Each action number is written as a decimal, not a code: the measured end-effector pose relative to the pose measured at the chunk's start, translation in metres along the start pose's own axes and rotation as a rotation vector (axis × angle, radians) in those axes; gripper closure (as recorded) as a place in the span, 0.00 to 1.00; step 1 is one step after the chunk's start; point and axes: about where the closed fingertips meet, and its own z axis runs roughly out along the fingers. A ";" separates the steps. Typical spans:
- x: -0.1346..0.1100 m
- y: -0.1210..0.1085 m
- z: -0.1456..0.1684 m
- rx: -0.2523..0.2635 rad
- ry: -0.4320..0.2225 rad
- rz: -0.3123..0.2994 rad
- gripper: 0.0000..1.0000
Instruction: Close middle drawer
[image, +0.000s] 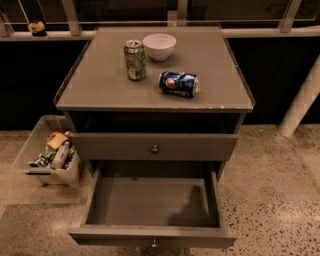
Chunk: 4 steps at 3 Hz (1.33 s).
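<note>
The middle drawer (152, 202) of the grey cabinet is pulled far out toward me. Its wide shallow tray is empty, with a shadow on the right of its floor. Its slim front panel (150, 235) is at the bottom of the view, with a small round knob (154, 243) at its centre. The gripper is not in view. Only a slanted white post shows at the right edge, beside the cabinet and apart from the drawer.
Above the open drawer is a drawer front with a knob (155, 148). On the cabinet top (100, 85) are an upright green can (135, 60), a white bowl (159, 46) and a blue can (179, 83) on its side. A clear bin (47, 152) of items stands at the left on the speckled floor.
</note>
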 end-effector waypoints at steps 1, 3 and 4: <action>0.069 0.014 0.005 0.059 -0.032 0.020 0.00; 0.115 0.073 0.137 0.002 -0.017 0.011 0.00; 0.139 0.107 0.223 -0.131 -0.026 0.077 0.00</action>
